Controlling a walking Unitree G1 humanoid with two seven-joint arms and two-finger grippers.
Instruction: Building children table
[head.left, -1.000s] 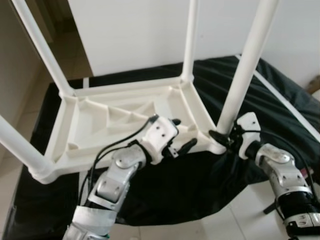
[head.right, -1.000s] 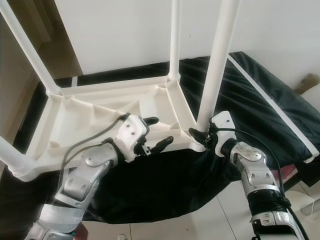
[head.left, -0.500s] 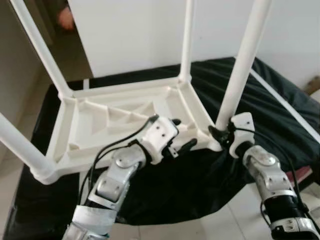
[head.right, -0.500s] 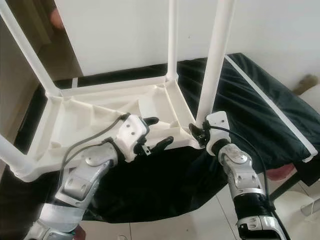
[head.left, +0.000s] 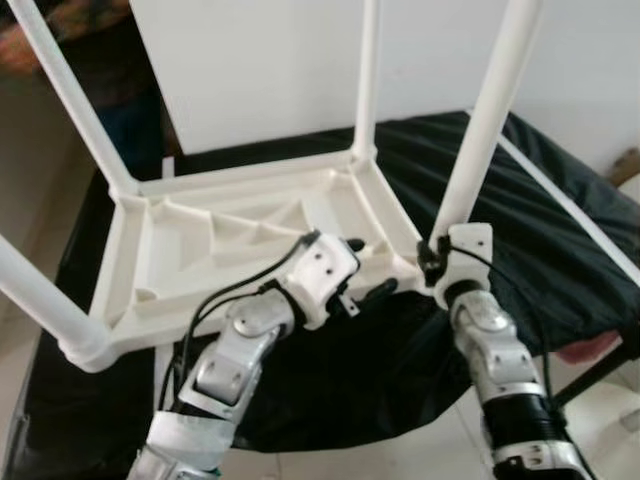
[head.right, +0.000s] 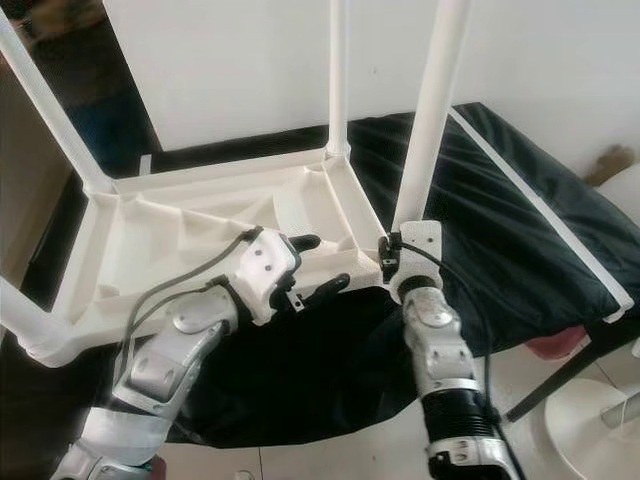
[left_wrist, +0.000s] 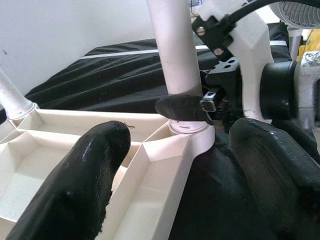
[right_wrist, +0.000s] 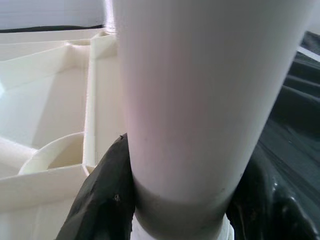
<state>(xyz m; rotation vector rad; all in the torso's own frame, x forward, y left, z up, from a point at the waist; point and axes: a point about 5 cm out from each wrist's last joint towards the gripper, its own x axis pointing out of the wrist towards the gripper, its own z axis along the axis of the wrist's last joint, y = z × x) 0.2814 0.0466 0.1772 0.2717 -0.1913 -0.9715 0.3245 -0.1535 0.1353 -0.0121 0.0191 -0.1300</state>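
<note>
White plastic, the upturned children's table (head.left: 240, 240) lies ribbed underside up on a black cloth-covered bed (head.left: 560, 240), all four legs pointing upward. The right claw (head.left: 432, 262) pinches the near right leg (head.left: 480, 140) at its base, just above the corner socket (left_wrist: 187, 132); turning it squarely about its own axis, without leaning it, should seat it best. The left claw (head.left: 365, 270), fingers spread, hovers above the frame's near rim, not bracing it. Behind stands a white wall (head.left: 260, 60); pale tile floor (head.right: 560, 400) shows below.

Right arm swings inward at the table leg

The right gripper (head.left: 432, 262), clamped round the foot of the white plastic table leg (head.left: 487, 124), has swung its silver forearm in from the right to almost below the corner.
</note>
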